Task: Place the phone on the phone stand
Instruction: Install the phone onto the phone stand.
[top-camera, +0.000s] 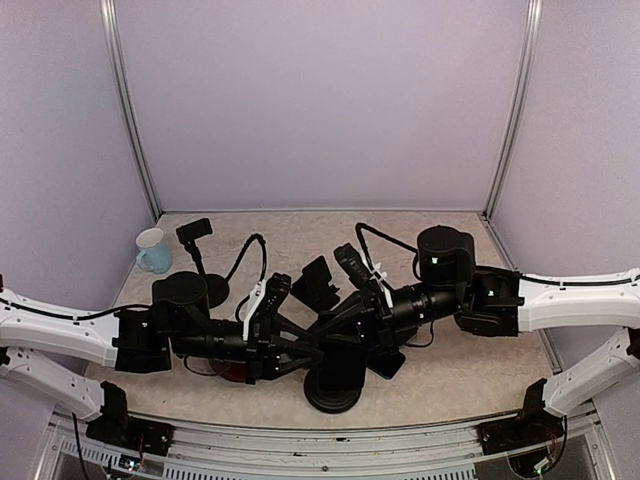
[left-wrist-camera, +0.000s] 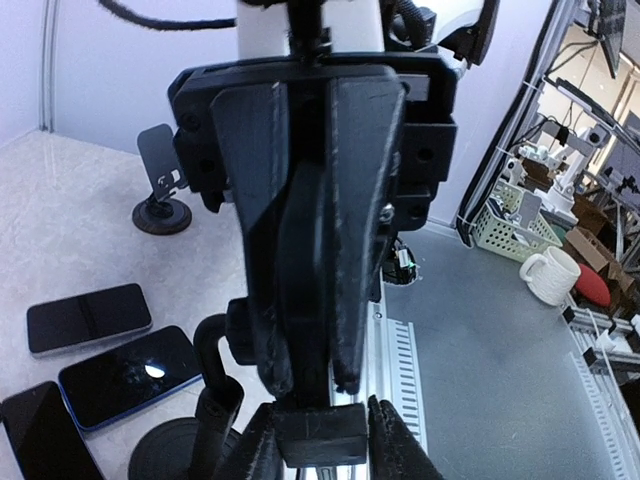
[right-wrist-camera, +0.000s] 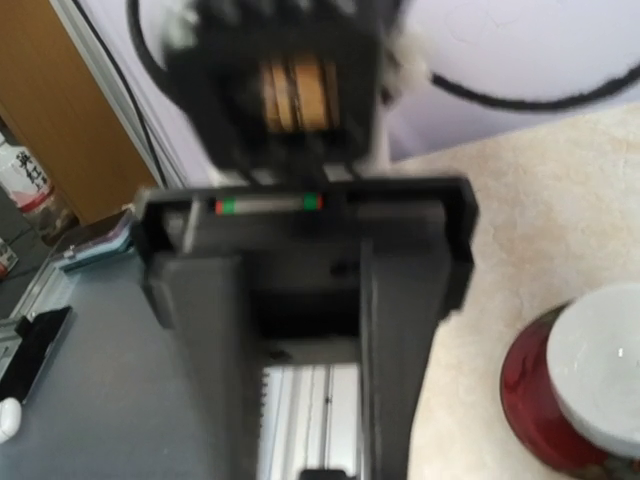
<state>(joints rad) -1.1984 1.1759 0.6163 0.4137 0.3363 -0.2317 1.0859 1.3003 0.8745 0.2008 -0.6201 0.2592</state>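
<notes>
Pale blue mug (top-camera: 153, 250), mottled beige table (top-camera: 300, 230), black phone (left-wrist-camera: 130, 375) — blue-edged, dark red bowl (right-wrist-camera: 522, 395), lilac walls (top-camera: 320, 100)

- Pale lilac walls (top-camera: 320, 100) close in the table on three sides, with aluminium posts (top-camera: 128, 110) at the back corners.
- The tabletop (top-camera: 470, 375) is beige and marbled, under soft, even light.
- Beyond the table lie a grey worktop (left-wrist-camera: 500, 400), a white slatted basket (left-wrist-camera: 505, 225) and a brown wooden panel (right-wrist-camera: 60, 140).

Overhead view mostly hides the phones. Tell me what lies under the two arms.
From above, a round black stand base and a red bowl edge peek out; the arms cover most of the rest. Left wrist view shows three phones lying flat.
</notes>
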